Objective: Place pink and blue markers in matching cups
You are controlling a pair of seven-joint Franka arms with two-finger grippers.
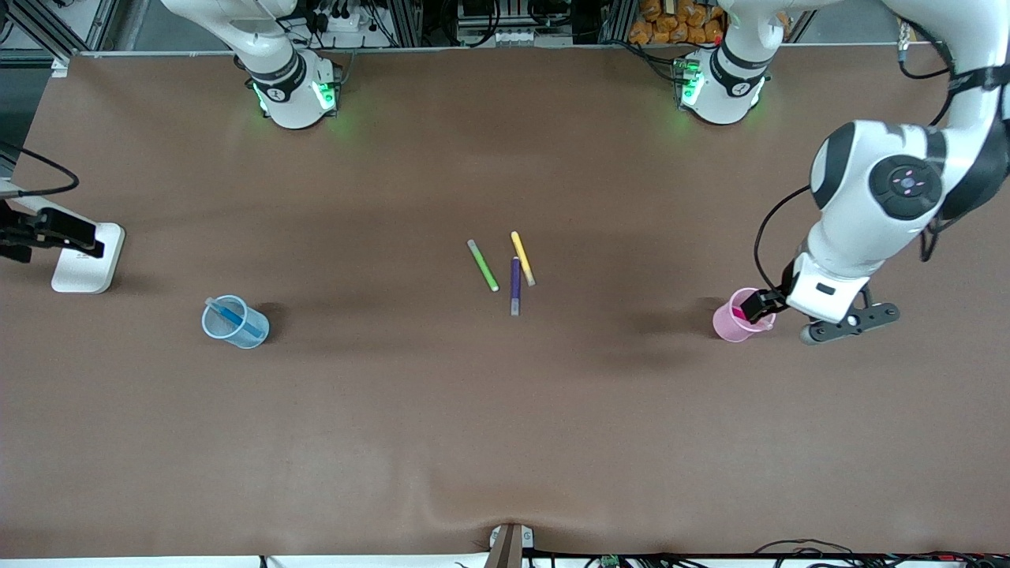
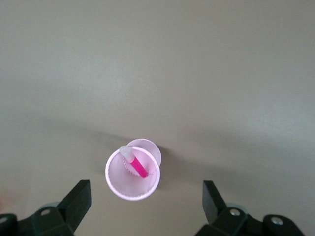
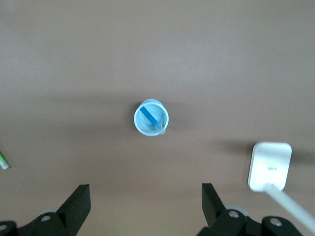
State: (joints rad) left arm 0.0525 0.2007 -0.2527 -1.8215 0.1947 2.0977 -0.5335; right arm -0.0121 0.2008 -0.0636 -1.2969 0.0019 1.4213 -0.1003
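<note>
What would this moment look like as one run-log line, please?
pink marker: in pink cup | blue marker: in blue cup | left gripper: open over pink cup | right gripper: open

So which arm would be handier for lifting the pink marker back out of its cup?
Probably left: the left end effector hangs open over the pink cup holding the pink marker. The right end effector is over the blue cup instead.

I'm seeing the left gripper (image 1: 762, 306) covering the pale pink mesh cup's (image 1: 732, 325) rim at three o'clock; the right gripper is at the left edge of the front view.
</note>
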